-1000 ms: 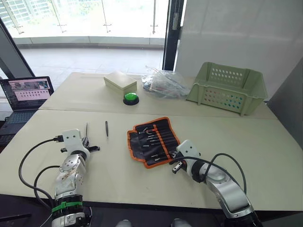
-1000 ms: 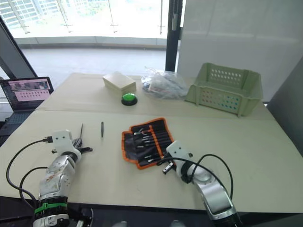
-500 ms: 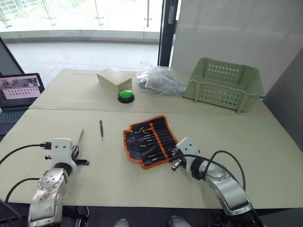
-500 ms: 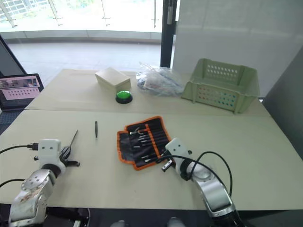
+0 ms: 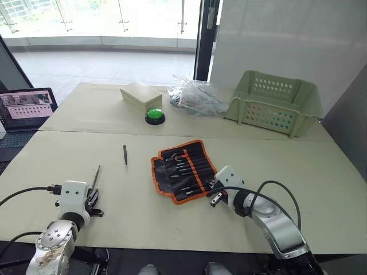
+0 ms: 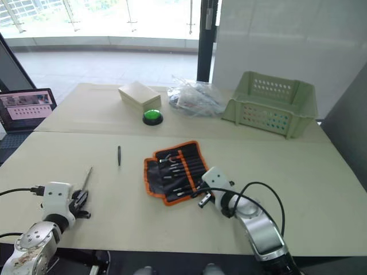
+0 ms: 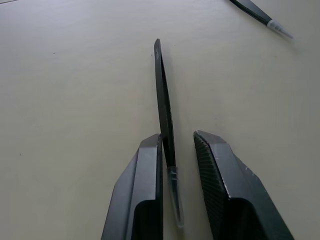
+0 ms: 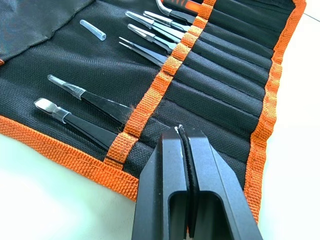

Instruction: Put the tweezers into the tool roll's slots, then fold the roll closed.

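Straddling tweezer: the left gripper (image 7: 178, 150) has its jaws narrowly parted around one loose tweezer (image 7: 164, 115) lying flat on the worktop (image 5: 143, 206); one finger touches it, the other stands just off, so the grasp looks not yet closed.
Left arm pose: low over the worktop's near edge, well to the left of the tool roll (image 5: 184, 169), wrist pointing away from the robot along the tweezer's length, probably so the jaws meet its flat sides.
Second loose tweezer (image 5: 125, 154): lies between the left gripper and the tool roll.
Tool roll: spread open, inner face up, several tweezers already tucked in the slots (image 8: 220, 95).
Right gripper (image 8: 181, 134): jaws pressed together, empty, resting at the roll's near right edge, seemingly to pin it.
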Robot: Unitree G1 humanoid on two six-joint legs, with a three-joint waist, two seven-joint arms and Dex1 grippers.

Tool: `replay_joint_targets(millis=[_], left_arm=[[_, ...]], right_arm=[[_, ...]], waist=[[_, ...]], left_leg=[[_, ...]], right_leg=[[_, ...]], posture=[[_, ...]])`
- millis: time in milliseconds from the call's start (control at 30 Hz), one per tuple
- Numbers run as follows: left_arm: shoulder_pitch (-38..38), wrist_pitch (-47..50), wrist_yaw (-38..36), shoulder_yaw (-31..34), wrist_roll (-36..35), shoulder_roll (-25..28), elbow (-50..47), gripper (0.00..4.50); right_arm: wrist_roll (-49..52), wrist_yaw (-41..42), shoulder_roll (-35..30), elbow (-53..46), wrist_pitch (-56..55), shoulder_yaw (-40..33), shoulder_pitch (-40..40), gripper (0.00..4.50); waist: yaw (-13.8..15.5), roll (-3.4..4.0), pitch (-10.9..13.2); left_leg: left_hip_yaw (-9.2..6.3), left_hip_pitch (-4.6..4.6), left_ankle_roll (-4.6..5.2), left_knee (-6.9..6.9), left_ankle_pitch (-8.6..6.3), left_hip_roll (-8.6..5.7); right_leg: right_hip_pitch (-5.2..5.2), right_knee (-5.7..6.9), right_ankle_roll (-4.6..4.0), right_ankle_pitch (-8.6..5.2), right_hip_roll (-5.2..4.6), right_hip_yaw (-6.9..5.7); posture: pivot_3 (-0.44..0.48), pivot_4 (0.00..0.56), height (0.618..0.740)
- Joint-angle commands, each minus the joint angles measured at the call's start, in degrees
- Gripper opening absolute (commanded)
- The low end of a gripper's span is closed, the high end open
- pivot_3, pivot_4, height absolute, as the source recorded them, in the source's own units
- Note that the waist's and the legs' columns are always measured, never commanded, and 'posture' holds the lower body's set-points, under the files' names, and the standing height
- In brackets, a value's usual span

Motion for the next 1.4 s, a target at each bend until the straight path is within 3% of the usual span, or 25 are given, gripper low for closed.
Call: replay_joint_targets(millis=[33, 333, 600, 900, 1067, 1233, 1400], left_arm=[[-0.34, 2.41, 1.35, 2.56, -4.2, -2.93, -2.21, 2.5], [-4.36, 5.88, 2.61, 5.06, -9.55, -5.8, 1.01, 2.5], [-6.82, 6.79, 3.94, 2.39, -8.81, -6.35, 3.86, 0.03], [-8.18, 4.41, 5.62, 3.65, -8.01, -5.59, 4.07, 0.01], [-10.88, -0.19, 2.46, 2.9, -6.83, -0.8, 2.27, 0.01], [-15.61, 2.64, -8.2, 1.29, -14.92, 5.59, -0.82, 0.01], [-19.86, 10.31, -22.4, -5.74, -23.71, 12.94, -0.41, 0.01]], right_arm=[[-0.34, 0.5, -0.83, 2.12, 2.62, 1.22, 1.45, 0.0], [-0.31, 0.33, -0.34, 2.45, 2.48, 1.66, 1.02, 0.0], [-0.42, 0.04, 0.08, 3.05, 2.03, 1.6, 0.46, 0.0], [-0.42, -0.35, 0.13, 2.62, 2.09, 1.49, 1.08, 0.0], [-0.33, -0.46, 0.12, 2.58, 2.14, 1.44, 1.19, 0.0], [-0.46, -0.56, 0.5, 2.88, 2.05, 2.03, 1.28, 0.0], [-0.61, -0.85, 0.96, 2.89, 2.42, 2.52, 1.53, 0.0]], waist=[[-0.01, -0.01, -0.01], [0.06, -0.01, -0.02], [-0.06, -0.01, -0.03], [0.07, 0.08, -0.08], [-0.07, -0.04, -0.05], [-0.2, -0.06, -0.04], [-0.51, 0.01, 0.0]], left_leg=[[0.0, 0.0, 0.0, 0.0, 0.0, 0.0], [0.0, 0.02, 0.0, 0.0, 0.0, -0.02], [0.0, 0.05, 0.0, 0.01, 0.0, -0.02], [0.0, 0.09, 0.0, 0.01, 0.0, -0.03], [-0.01, 0.05, 0.0, 0.01, 0.0, -0.01], [-0.01, 0.04, 0.0, 0.01, 0.0, -0.01], [0.01, 0.04, 0.0, 0.01, 0.0, -0.02]], right_leg=[[0.01, 0.0, 0.0, 0.0, 0.0, 0.01], [0.03, 0.01, 0.0, 0.0, 0.0, 0.0], [0.06, 0.03, 0.0, 0.01, 0.0, 0.01], [0.09, 0.03, -0.01, 0.01, 0.0, 0.01], [0.04, 0.03, -0.01, 0.01, 0.02, 0.0], [0.04, 0.03, -0.01, 0.01, 0.02, 0.0], [0.03, 0.06, -0.01, 0.01, 0.02, 0.01]], posture=[[0.0, 0.15, 0.713], [0.0, 0.15, 0.713], [0.0, 0.15, 0.713], [0.0, 0.15, 0.713], [0.0, 0.15, 0.713], [0.0, 0.15, 0.713], [0.0, 0.15, 0.713]])
